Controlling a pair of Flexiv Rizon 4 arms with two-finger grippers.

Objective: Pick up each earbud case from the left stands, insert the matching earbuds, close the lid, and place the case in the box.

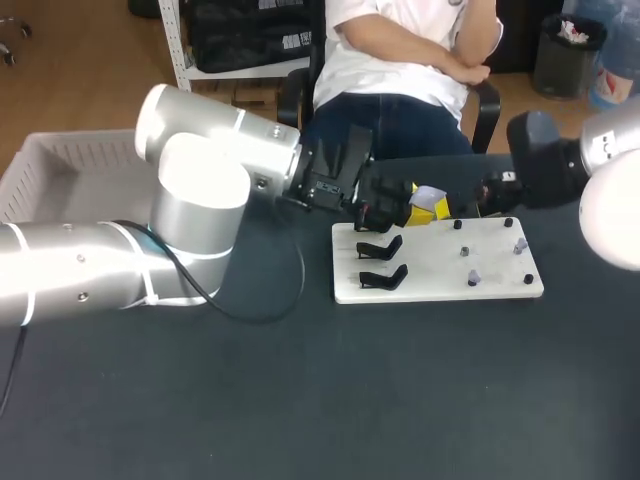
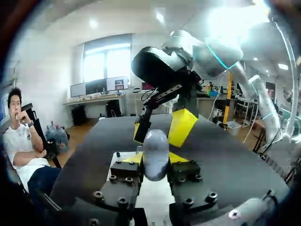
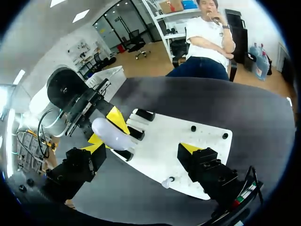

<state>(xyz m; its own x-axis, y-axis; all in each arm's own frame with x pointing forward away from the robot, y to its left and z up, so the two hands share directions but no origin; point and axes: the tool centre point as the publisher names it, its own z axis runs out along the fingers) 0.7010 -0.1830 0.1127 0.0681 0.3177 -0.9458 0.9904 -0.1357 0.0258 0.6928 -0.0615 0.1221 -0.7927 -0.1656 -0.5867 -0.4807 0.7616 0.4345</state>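
My left claw point(image 2: 155, 160) is clamped on the case point(image 2: 155, 147): both yellow tips press its sides, and the pale, rounded case stands up between them, held in the air above the far edge of the board point(image 1: 440, 287). I cannot make out a lid seam on it. Just ahead of it in the left wrist view, my right claw point(image 3: 141, 149) faces my left one, its two yellow tips hanging to either side of the case's top. From the right wrist view, that claw is spread wide, with the case close to one finger and well clear of the other. I cannot tell whether the near finger touches it. Below the case, three black stands point(image 1: 381, 247) sit one behind the other on the left part of the white board. Small dark pegs point(image 1: 508, 222) dot its right part, and a pale earbud point(image 3: 165, 182) sits at the board's edge near my right claw. The board lies flat on the dark tabletop point(image 1: 300, 400). My left arm point(image 1: 200, 190) crosses in from the left over the tabletop, and my right arm point(image 1: 610, 200) comes in from the right. The white box point(image 1: 60, 165) sits at the far left, well apart from the board.
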